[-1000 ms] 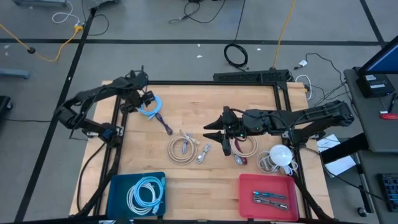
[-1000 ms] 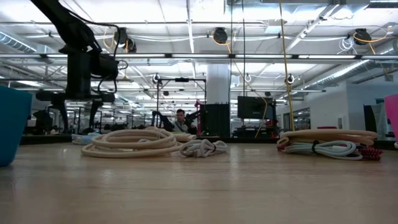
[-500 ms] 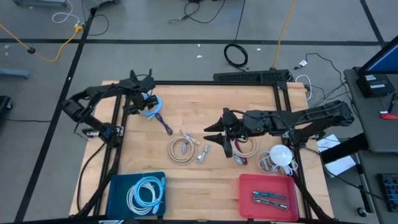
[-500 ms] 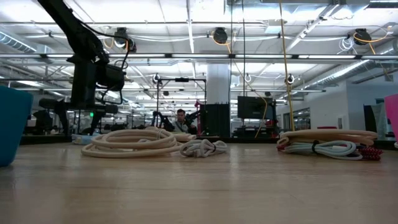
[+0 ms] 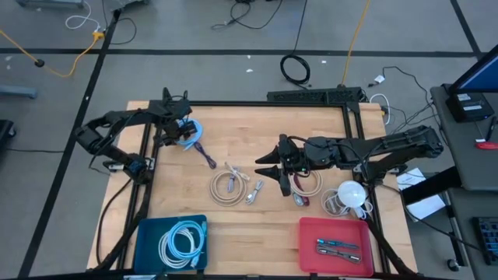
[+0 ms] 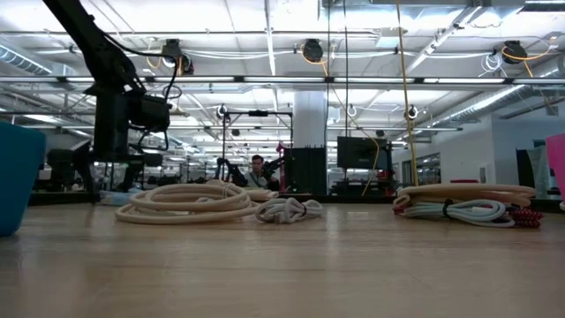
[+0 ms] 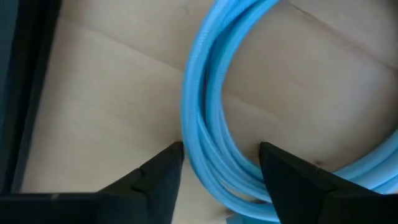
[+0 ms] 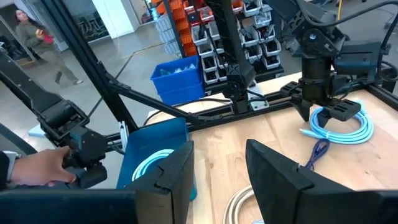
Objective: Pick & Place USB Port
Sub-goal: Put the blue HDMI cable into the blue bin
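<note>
Left wrist view: fingers straddle blue cable coil.

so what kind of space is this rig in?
Looks like an open industrial robotics lab or workshop: exposed ceiling pipes and lamps, racks of parts bins, cables on the concrete floor, and a person walking past behind the table.

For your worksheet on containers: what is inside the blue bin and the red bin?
The blue bin holds a coiled light-blue cable and a white one. The red bin holds two small dark items, too small to identify. Anything beneath the coils is covered.
</note>
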Motion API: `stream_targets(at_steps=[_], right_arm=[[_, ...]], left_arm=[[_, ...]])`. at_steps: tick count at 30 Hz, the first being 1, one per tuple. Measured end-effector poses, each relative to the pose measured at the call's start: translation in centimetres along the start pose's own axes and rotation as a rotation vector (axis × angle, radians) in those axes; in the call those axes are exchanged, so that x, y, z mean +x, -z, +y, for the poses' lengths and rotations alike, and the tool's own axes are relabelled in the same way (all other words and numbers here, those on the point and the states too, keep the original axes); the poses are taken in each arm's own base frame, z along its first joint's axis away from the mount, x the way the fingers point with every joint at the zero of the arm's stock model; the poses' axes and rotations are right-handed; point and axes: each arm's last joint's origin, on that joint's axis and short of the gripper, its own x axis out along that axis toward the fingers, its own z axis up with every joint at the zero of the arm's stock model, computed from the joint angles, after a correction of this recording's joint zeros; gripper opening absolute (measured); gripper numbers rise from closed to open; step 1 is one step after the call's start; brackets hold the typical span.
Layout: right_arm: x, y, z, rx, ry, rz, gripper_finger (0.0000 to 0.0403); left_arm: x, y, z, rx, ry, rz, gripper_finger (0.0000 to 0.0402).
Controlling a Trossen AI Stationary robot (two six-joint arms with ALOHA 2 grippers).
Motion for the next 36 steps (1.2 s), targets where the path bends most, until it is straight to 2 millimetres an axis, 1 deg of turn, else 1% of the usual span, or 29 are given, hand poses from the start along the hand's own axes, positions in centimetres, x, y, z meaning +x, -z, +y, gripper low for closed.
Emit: stream_targets(at_steps=[3,5,8,9,11,15,18,20,24,26,29,31,33,36], right_arm=[[0.0,0.0,0.0,0.0,-0.001,-0.002,0.0137],[0.0,0.0,0.0,0.0,-0.001,-0.003,0.0137],[0.0,0.0,0.0,0.0,-0.001,-0.003,0.0137],[0.0,0.0,0.0,0.0,-0.001,-0.003,0.0137],[0.0,0.0,0.0,0.0,-0.001,-0.003,0.0137],[0.0,0.0,0.0,0.001,-0.001,-0.003,0.0137],[0.0,0.0,0.0,0.008,-0.002,-0.002,0.0137],[0.0,0.0,0.2,0.007,-0.005,-0.001,0.0137],[0.0,0.1,0.2,0.006,-0.008,0.0,0.0137],[0.0,0.1,0.3,0.006,-0.009,0.001,0.0137],[0.0,0.1,0.3,0.006,-0.009,0.001,0.0137],[-0.2,0.0,0.3,0.005,-0.011,0.002,0.0137],[-0.4,-0.1,0.4,0.005,-0.013,0.0,0.0137],[-1.0,-0.3,0.4,0.003,-0.012,0.0,0.0137]], left_arm=[[0.0,0.0,0.1,0.001,-0.005,0.0,0.017],[-0.1,0.1,0.2,0.005,-0.003,-0.002,0.0125],[-0.2,0.1,0.2,0.032,0.004,-0.003,0.0045],[-0.3,0.1,0.1,0.045,0.008,-0.003,0.0028],[-0.4,0.1,0.1,0.053,0.02,-0.004,0.0021],[-0.7,0.1,0.1,0.063,0.038,-0.006,0.0033],[-1.6,0.3,0.4,0.084,0.078,-0.033,0.0018],[-2.8,0.4,0.6,0.093,0.132,-0.067,0.0011],[-5.5,0.2,1.7,0.063,0.247,-0.165,0.0011],[-7.2,0.3,2.3,0.063,0.336,-0.194,0.0011],[-10.4,0.9,3.0,0.125,0.497,-0.218,0.0011],[-12.9,2.3,3.7,0.215,0.6,-0.19,0.0011],[-15.4,4.5,4.9,0.343,0.69,-0.133,0.0011],[-18.8,8.2,7.9,0.494,0.761,-0.009,0.0011]])
